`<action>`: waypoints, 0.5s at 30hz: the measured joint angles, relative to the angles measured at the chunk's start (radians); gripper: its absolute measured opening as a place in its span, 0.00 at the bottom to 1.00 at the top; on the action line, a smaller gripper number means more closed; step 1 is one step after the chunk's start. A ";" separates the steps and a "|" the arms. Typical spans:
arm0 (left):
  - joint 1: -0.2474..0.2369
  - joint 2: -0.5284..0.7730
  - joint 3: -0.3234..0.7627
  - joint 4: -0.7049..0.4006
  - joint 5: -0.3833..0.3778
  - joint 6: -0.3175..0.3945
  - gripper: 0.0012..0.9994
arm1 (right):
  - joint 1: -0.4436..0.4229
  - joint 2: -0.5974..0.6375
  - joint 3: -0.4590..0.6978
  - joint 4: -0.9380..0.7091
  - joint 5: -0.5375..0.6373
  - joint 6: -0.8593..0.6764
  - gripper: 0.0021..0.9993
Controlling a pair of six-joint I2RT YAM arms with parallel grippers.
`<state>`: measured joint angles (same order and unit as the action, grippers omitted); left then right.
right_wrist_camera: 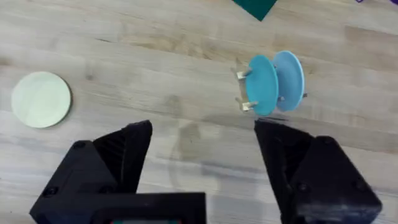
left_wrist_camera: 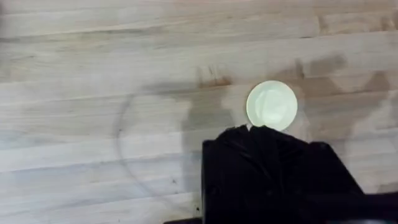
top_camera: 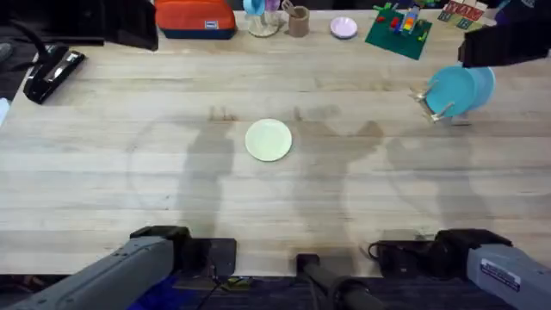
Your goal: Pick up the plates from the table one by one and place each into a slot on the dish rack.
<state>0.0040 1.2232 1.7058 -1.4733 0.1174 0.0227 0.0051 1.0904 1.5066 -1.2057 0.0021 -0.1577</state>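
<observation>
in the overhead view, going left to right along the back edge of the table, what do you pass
black stapler-like tool → orange case → tan cup → small pinkish-white dish → green board with toys → dish rack holding two blue plates

1. Bare table (top_camera: 129,164) all round cream plate (top_camera: 269,139); open from every side.
2. Rack (top_camera: 435,105) well apart at far right, two slots filled by blue plates (top_camera: 461,89).
3. Clutter confined to far edge.

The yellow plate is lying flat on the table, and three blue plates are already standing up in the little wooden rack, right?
Almost. The cream-yellow plate does lie flat on the table, but the dish rack holds two plates, not three: a teal plate and a light blue plate, standing side by side. The right wrist view shows this best.
</observation>
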 joint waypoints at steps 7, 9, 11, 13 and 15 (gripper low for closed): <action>0.000 0.000 0.000 -0.031 0.119 0.000 0.04 | 0.000 0.000 0.000 0.000 0.000 0.000 0.99; 0.000 0.001 0.000 -0.031 0.162 0.000 0.04 | 0.000 0.000 0.000 0.000 0.000 0.000 0.99; 0.001 0.004 0.000 -0.031 0.212 0.000 0.04 | 0.000 0.000 0.000 0.000 0.000 0.000 0.99; 0.007 0.012 0.001 -0.033 0.265 0.005 0.04 | 0.000 0.000 0.000 0.000 0.000 0.000 0.99; 0.017 0.022 0.001 -0.034 0.319 0.016 0.04 | 0.000 0.000 0.000 0.000 0.000 0.000 0.99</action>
<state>0.0207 1.2451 1.7065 -1.5078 0.4368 0.0391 0.0051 1.0904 1.5070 -1.2057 0.0021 -0.1577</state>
